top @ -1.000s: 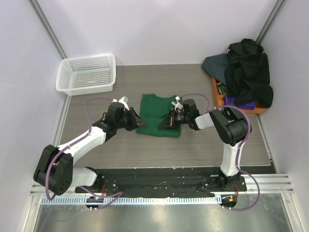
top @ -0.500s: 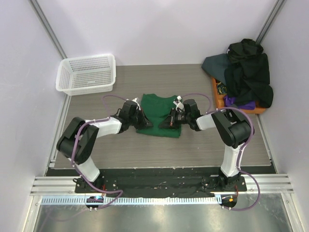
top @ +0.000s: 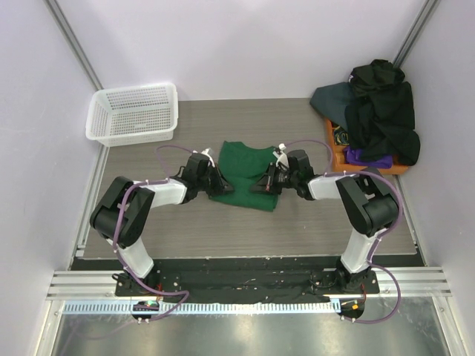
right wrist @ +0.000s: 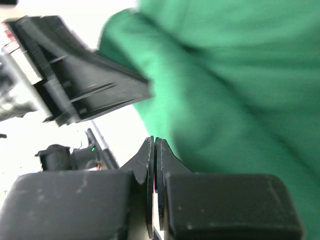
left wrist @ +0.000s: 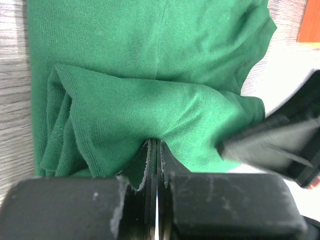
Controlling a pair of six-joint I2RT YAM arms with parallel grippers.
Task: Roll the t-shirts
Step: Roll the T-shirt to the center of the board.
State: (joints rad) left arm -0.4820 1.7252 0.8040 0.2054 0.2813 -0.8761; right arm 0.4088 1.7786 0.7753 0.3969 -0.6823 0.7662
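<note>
Green shirt point(top: 241, 167) lies mid-table, partly folded, with its near edge bunched up. The other shirts point(top: 378, 111), black, slate and purple, sit heaped on the orange tray point(top: 332, 141) at far right, untouched. White basket point(top: 133, 111) is far left.

Left gripper point(top: 216, 186) is at the near-left corner, jaws pressed together with a fold of green cloth pinched at the tips. Right gripper point(top: 265, 185) is at the near-right corner, jaws also together. Cloth runs right up to its tips, so it probably has the hem, though the pinch itself isn't clear.

Handling: thin, light, limp cotton that drapes and wrinkles, with no stiffness to hold a shape. It isn't fragile, but a roll will go slack or skew if 1 side leads. Best hold is the hem at both near corners, through all layers, keeping tension across the width.

Views: top shows both arms mirrored on the shirt, plus the pile and basket. It can't show the pinch. Left wrist shows puckers radiating from its closed tips, a doubled layer at left and the other gripper opposite. Right wrist is blurred, with raised green cloth against white and the left gripper across.
</note>
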